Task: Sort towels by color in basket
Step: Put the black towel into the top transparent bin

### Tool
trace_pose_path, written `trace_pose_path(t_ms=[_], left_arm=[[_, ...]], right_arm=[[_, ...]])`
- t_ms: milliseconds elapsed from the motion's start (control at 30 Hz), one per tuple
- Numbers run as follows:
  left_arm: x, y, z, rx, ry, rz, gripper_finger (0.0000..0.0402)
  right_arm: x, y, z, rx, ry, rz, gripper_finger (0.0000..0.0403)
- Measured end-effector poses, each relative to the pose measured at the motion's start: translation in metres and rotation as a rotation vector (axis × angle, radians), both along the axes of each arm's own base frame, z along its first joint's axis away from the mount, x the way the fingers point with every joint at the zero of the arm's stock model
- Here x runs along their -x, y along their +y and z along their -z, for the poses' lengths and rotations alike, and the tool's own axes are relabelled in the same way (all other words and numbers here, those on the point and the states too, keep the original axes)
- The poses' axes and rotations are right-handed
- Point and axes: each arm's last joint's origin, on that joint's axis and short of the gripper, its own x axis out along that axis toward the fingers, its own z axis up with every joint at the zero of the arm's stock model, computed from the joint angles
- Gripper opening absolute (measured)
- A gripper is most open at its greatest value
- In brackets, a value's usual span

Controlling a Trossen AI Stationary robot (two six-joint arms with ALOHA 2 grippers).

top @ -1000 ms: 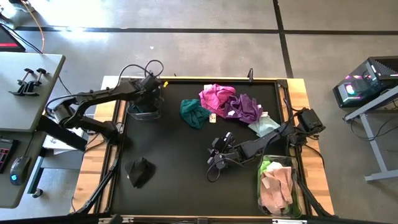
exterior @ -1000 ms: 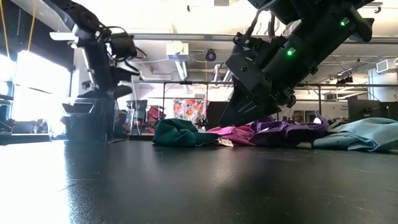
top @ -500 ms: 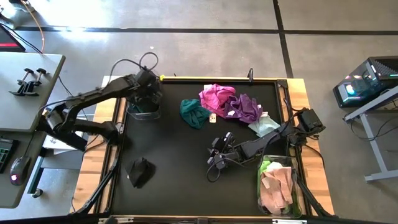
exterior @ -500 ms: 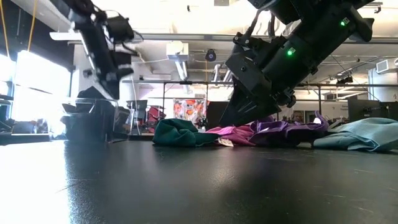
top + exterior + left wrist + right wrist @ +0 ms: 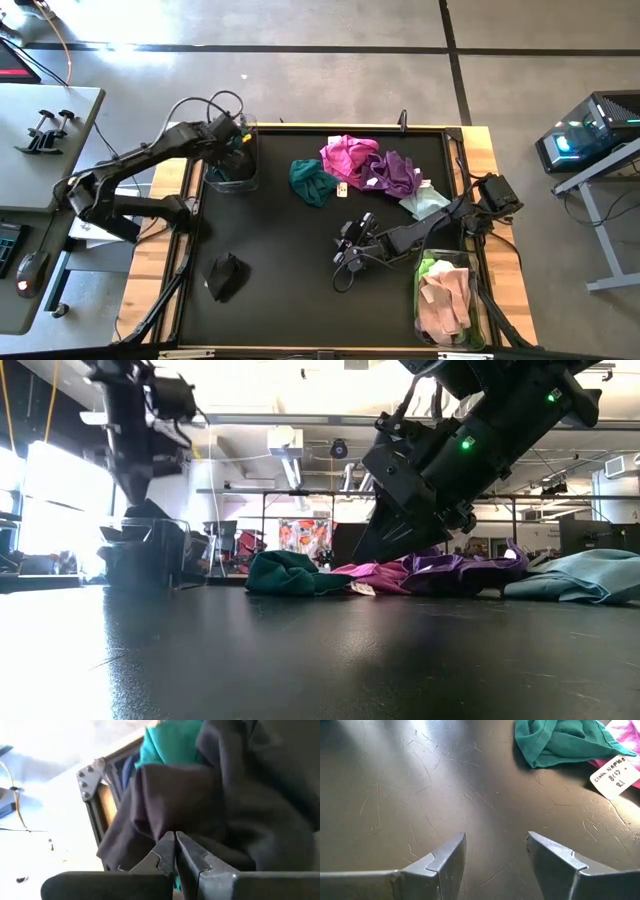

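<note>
Now risen clear of the left basket (image 5: 232, 175), with left gripper (image 5: 238, 133) closed empty and the dark towel (image 5: 240, 805) dropped below it beside a teal one (image 5: 167, 742), while right gripper (image 5: 350, 250) waits apart near the teal towel (image 5: 312, 182) — one cloth seemingly sorted.

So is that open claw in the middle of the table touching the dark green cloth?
Apart. In the right wrist view, bare table lies between the right gripper and the teal towel.

The left gripper (image 5: 175, 851) is held raised with jaws closed; the right gripper (image 5: 496, 852) is held low, jaws apart.
</note>
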Motion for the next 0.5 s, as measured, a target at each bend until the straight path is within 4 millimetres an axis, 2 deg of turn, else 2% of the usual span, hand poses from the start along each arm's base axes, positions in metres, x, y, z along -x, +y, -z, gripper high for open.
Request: trace_pose_path(t_ms=[267,500], left_arm=[[-0.024,0.025,0.05,0.084,0.058,0.042,0.0001],[-0.041,0.04,0.076,0.124,0.083,0.116,0.0]], right_arm=[[0.0,0.0,0.0,0.0,0.0,0.0,0.0207],[0.0,0.0,0.0,0.0,0.0,0.0,0.0207]])
